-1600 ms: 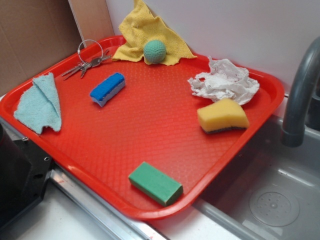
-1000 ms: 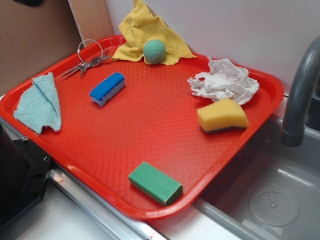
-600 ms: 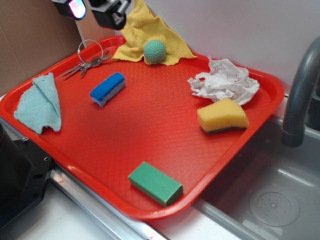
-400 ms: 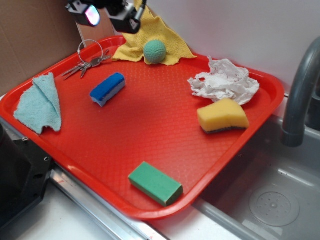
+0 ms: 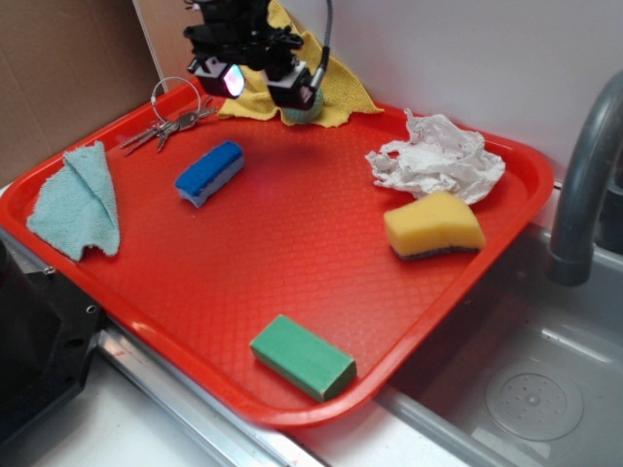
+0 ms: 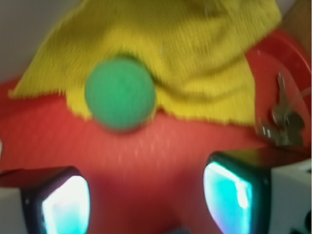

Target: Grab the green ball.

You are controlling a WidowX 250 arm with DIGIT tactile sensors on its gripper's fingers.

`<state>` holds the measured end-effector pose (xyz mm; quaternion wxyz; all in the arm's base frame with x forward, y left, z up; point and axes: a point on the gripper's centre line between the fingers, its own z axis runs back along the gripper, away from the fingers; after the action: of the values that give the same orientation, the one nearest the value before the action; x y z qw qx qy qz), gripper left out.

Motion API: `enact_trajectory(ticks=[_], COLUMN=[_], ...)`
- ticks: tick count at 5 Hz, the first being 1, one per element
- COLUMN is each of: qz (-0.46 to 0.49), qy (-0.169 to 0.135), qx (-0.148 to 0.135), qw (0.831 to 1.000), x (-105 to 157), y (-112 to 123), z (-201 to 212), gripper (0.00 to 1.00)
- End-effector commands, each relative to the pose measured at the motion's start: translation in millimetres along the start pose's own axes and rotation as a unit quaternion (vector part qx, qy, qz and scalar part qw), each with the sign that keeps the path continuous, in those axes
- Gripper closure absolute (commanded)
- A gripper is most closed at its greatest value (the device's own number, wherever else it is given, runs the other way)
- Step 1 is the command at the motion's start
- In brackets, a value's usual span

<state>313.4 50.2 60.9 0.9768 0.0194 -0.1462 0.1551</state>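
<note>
In the exterior view the tool (image 5: 261, 80) hangs over the tray's (image 5: 292, 243) far corner, hiding most of the green ball (image 5: 304, 110) just behind its right fingertip; keys (image 5: 170, 122) lie to its left. The wrist view shows what is hidden there: the whole ball (image 6: 120, 93), on the yellow cloth's (image 6: 195, 58) edge, lying ahead of the spread-open fingers (image 6: 63, 200), untouched.

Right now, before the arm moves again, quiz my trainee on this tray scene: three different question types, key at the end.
1. True or false: the small teal-green dimpled ball rests partly on the yellow cloth.
2. What lies nearest the crumpled white paper towel: A) yellow wedge sponge, B) metal keys, C) green rectangular sponge block?
3. Fill in: the gripper fingers stand ____.

Key: 1 true; 2 A; 3 open, nothing between them.
</note>
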Motion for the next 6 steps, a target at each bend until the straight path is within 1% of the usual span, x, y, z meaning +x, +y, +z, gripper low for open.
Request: enact_trajectory(ticks=[1, 2, 3, 4, 5, 6], qz=[-0.02, -0.021, -0.018, -0.038, -0.062, -0.076], qy=[-0.033, -0.012, 0.009, 0.007, -0.016, -0.026], qx=[-0.015, 0.003, 0.014, 0.011, 0.016, 0.022], qw=[0.999, 1.0, 1.0, 0.999, 0.998, 0.997], x=[46, 42, 30, -10, -33, -52], y=[2, 6, 10, 21, 21, 17], z=[-5, -15, -21, 15, 58, 103], gripper=[0.0, 0.0, 1.0, 1.0, 1.0, 1.0])
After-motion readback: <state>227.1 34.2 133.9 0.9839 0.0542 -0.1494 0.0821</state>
